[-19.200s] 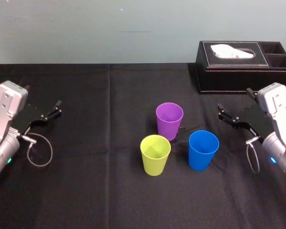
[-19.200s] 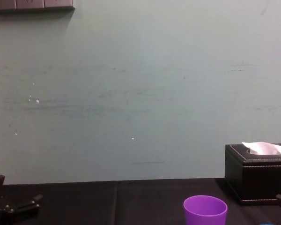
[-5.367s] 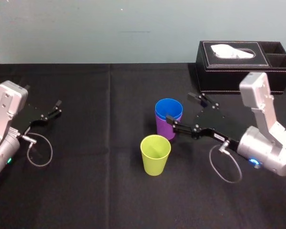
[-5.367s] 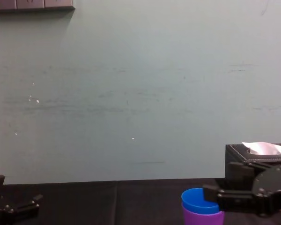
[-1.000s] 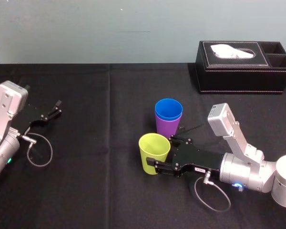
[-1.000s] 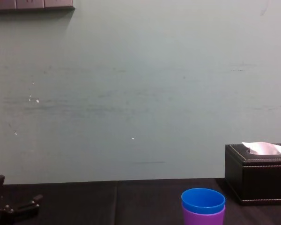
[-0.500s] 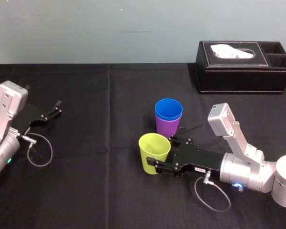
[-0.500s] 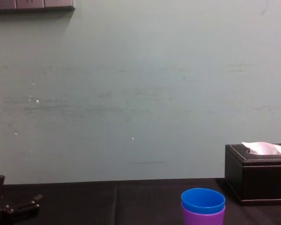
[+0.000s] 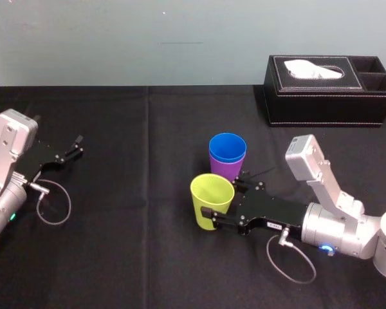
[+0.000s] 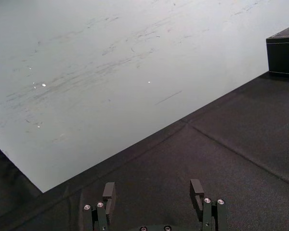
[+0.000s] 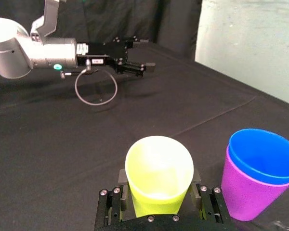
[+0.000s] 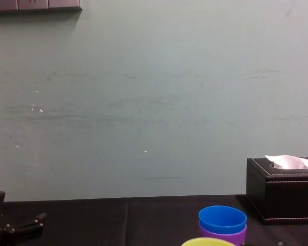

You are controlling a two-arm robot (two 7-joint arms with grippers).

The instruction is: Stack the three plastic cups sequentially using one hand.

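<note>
Black-clothed table (image 9: 148, 257). The right gripper (image 9: 220, 198) clamps the yellow-green cup (image 9: 211, 192) between its fingers, just in front of the blue cup (image 9: 227, 147) nested in the purple cup (image 9: 225, 170). Risk: a low carry clips the stack's rim and tips it; the tapered side may slip. The left gripper (image 9: 73, 149) is parked far left, fingers apart. Pale green wall (image 9: 116, 38) behind, tissue box (image 9: 328, 96) back right.

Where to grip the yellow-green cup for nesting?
Yellow-green cup: side wall, jaws on opposite sides, from the robot's right, as the right gripper has it. Upright and tapered, so a higher hold probably frees the base for the blue cup. Left gripper idle, far left.
</note>
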